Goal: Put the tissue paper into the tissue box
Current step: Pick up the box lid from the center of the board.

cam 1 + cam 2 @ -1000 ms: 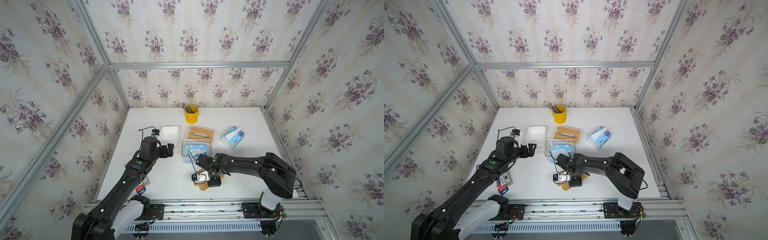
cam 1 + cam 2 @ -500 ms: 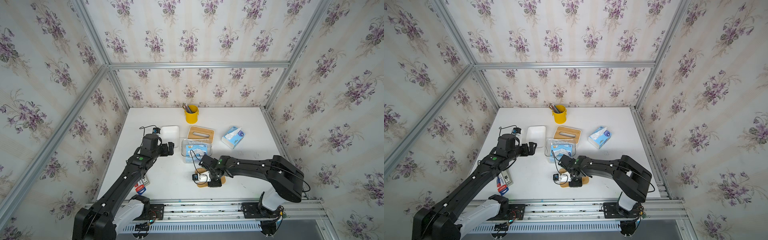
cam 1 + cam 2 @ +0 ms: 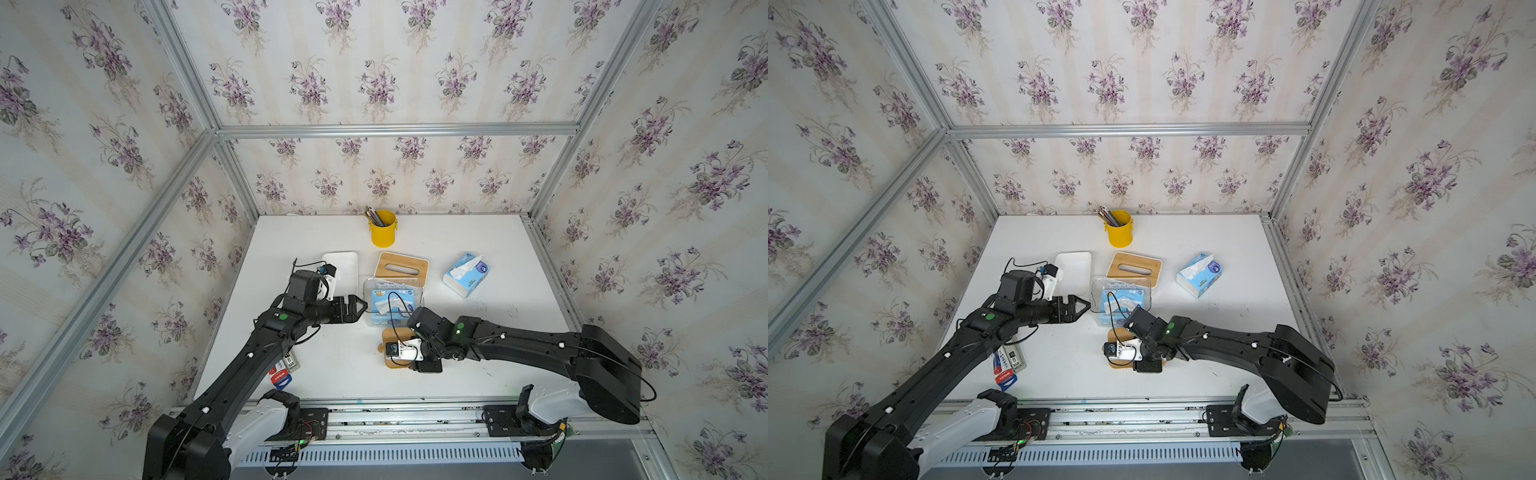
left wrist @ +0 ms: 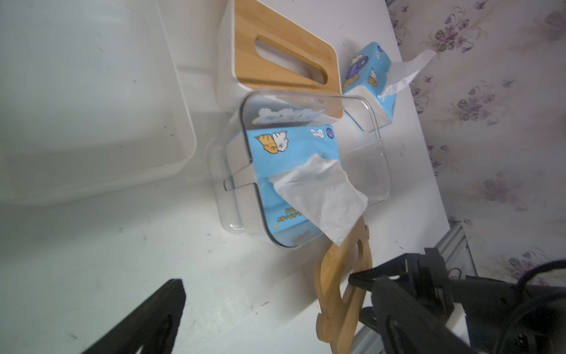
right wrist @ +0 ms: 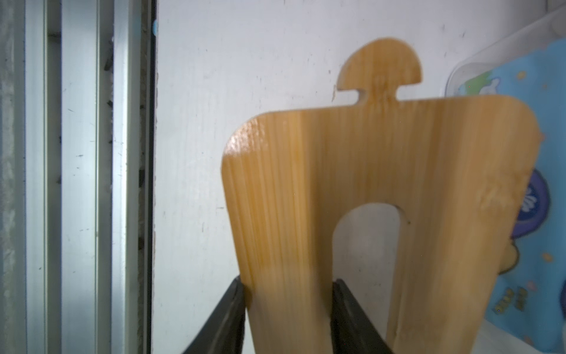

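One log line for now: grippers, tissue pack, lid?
left gripper: open, beside clear tissue box | right gripper: shut on bamboo lid | tissue pack: inside clear tissue box | bamboo lid: off the box

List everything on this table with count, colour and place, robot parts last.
yellow metal cup of pencils: 1, yellow, back centre
white rectangular tray: 1, white, centre-left
white tissue box with slotted bamboo top: 1, white and tan, centre
clear plastic tissue box: 1, transparent, centre
blue tissue pack: 2, blue, one in the clear box, one loose at right
flat bamboo lid: 1, tan, front centre
small cards: several, mixed colours, under left arm
left gripper: black, open
right gripper: black, gripping the lid
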### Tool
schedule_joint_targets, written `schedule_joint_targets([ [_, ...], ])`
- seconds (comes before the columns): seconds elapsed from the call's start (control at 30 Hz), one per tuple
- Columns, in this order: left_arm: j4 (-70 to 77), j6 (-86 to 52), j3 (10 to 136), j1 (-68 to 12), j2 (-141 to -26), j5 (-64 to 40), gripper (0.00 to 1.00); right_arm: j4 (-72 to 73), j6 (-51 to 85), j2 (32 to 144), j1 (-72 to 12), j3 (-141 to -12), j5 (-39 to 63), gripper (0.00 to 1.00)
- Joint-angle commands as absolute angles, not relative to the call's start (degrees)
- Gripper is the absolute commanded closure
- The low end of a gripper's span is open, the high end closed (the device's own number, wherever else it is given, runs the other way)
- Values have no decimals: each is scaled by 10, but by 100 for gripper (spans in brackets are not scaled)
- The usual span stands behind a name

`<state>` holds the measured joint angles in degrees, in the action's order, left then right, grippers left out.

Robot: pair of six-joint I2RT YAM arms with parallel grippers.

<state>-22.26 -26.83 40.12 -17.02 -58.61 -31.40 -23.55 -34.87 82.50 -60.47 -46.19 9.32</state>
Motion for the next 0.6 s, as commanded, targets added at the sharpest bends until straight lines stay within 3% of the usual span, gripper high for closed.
schedule_joint_targets([
  [0.0,-223,-289,395,-171,-590,-412,4,-198,-328,802,-605,-452,102,84],
  [0.37,-158,-323,376,-230,-638,-502,14,-188,-305,771,-604,-473,99,88],
  [0.57,-87,-367,365,-262,-674,-502,35,-192,-298,770,-604,-489,95,89],
])
